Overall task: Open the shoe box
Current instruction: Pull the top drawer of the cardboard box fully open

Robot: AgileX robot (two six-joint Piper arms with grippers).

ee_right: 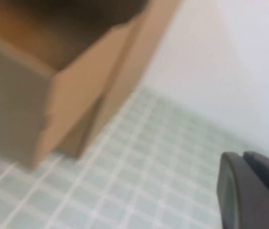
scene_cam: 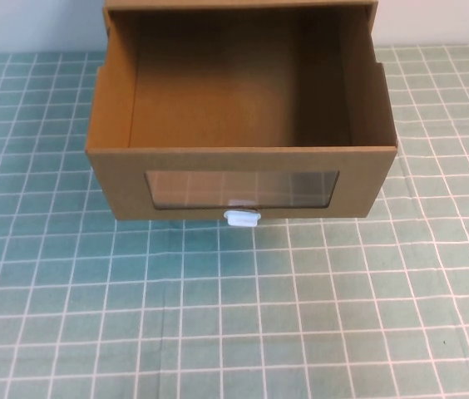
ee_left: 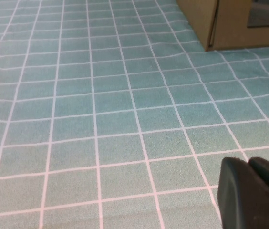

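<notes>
Nearest the camera, the green grid-lined mat (scene_cam: 234, 332) is spread across the table from six o'clock, and nothing but mat is seen on that near stretch. The cardboard shoe box (scene_cam: 243, 160) is set at twelve o'clock in the high view. Its drawer (scene_cam: 218, 100) is seen drawn well out of the outer sleeve (scene_cam: 367, 10) toward six o'clock, with its bare brown interior exposed. A clear window (scene_cam: 243, 189) is set in the drawer front, and a small white pull tab (scene_cam: 242, 219) is fixed at that front's six o'clock edge, untouched by either arm. The left gripper (ee_left: 249, 164) is held low over the mat, well apart from the box's near corner, its jaws closed on nothing. The right gripper (ee_right: 243, 160) is raised off the box's three o'clock side, jaws likewise pressed together and empty. The opening is judged essentially done; only parking the arms may be left.
</notes>
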